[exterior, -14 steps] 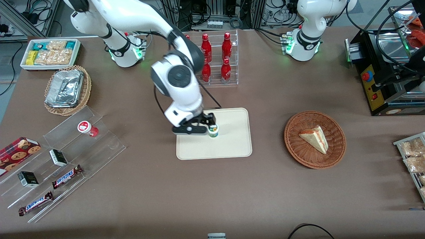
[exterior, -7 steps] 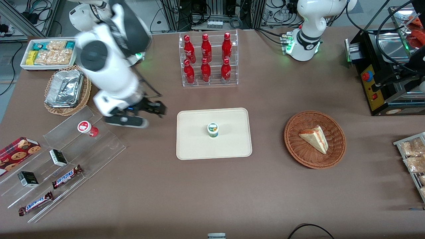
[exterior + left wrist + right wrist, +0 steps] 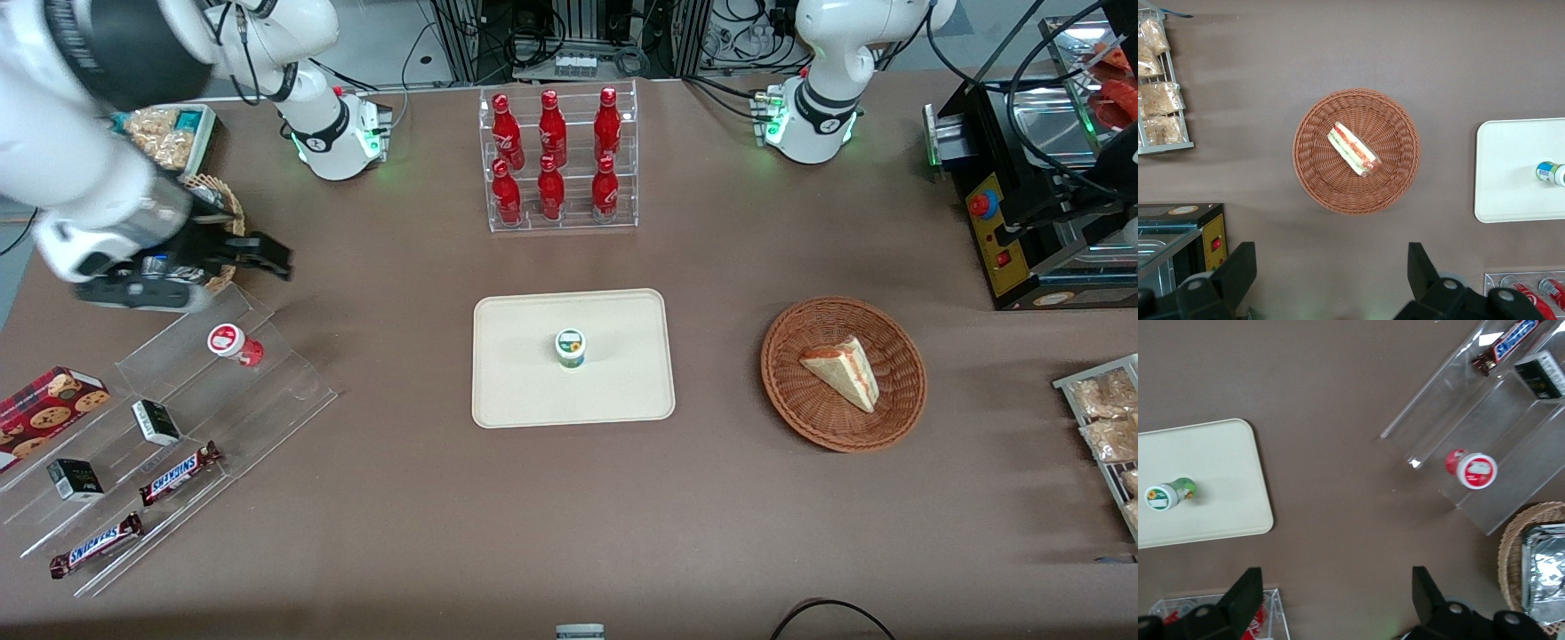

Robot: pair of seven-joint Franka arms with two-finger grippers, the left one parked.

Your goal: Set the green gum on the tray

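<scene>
The green gum (image 3: 570, 347), a small green bottle with a white labelled lid, stands upright in the middle of the cream tray (image 3: 622, 396). It also shows in the right wrist view (image 3: 1167, 493) on the tray (image 3: 1218, 493), and in the left wrist view (image 3: 1550, 172) on the tray (image 3: 1511, 187). My right gripper (image 3: 253, 258) is open and empty. It hangs high above the table at the working arm's end, over the wicker basket of foil and the clear stepped stand, well away from the tray. Its fingers (image 3: 1245, 590) stand wide apart.
A red gum bottle (image 3: 233, 343) sits on the clear stepped stand (image 3: 178, 427) with Snickers bars and small boxes. A wicker basket with foil (image 3: 178, 240), a rack of red bottles (image 3: 556, 164), and a round wicker basket with a sandwich (image 3: 843, 373) stand around.
My gripper let go of the green gum on the tray, rose and swung away toward the working arm's end of the table. The gum stays upright on the tray.
</scene>
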